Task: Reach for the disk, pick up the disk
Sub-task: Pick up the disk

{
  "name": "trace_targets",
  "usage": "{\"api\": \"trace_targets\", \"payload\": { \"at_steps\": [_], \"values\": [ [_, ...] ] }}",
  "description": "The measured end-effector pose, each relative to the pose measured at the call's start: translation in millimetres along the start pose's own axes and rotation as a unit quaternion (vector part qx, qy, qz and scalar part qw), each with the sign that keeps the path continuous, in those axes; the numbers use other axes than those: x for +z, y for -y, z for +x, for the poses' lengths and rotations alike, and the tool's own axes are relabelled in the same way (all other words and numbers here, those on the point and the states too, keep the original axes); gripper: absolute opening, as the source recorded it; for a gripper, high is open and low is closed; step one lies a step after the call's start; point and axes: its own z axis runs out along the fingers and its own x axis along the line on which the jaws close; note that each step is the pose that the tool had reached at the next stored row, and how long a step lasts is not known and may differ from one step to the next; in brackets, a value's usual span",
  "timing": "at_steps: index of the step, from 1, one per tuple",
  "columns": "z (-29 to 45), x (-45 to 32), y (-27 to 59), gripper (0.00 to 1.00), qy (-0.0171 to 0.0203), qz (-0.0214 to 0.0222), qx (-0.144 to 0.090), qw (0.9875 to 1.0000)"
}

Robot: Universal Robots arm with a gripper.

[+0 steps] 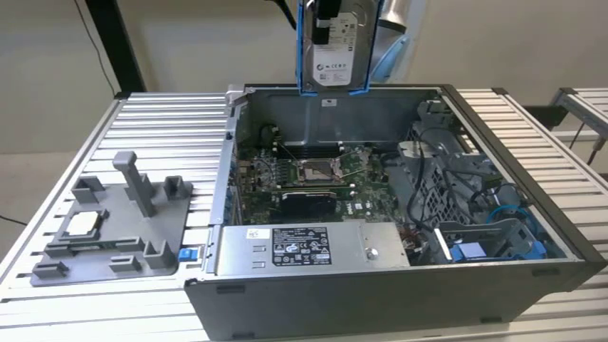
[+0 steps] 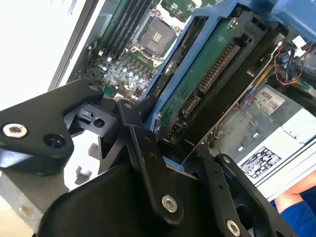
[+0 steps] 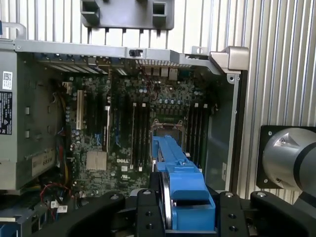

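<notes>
One disk (image 1: pixel 334 44) hangs upright above the open computer case (image 1: pixel 399 299), clamped by its blue carrier between the fingers (image 2: pixel 143 143) of the gripper (image 2: pixel 173 148). It looks rigid, fairly heavy and shock-sensitive; the carrier edges seem safest to hold.

A ribbed aluminium desk (image 1: pixel 142 114) is seen before a plain beige wall (image 1: pixel 190 43). A dark post (image 1: pixel 116 43) is set against it.

Silver-grey metal disk (image 1: pixel 334 44) in a blue plastic carrier bracket, raised above the open computer case.
It hangs upright with its white printed label facing the exterior view; in the second wrist view its green circuit-board underside (image 2: pixel 197 84) shows, framed by blue.
</notes>
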Motion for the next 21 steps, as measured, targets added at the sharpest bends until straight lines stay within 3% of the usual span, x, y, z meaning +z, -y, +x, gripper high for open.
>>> {"api": "trace_targets", "payload": {
  "at_steps": [13,21],
  "values": [
    [0.9,-0.1,2.1,0.0,-0.0001,0.0,0.0,1.0],
    [16.0,-0.7,4.8,0.0,0.0,-0.0005,0.0,1.0]
  ]
}}
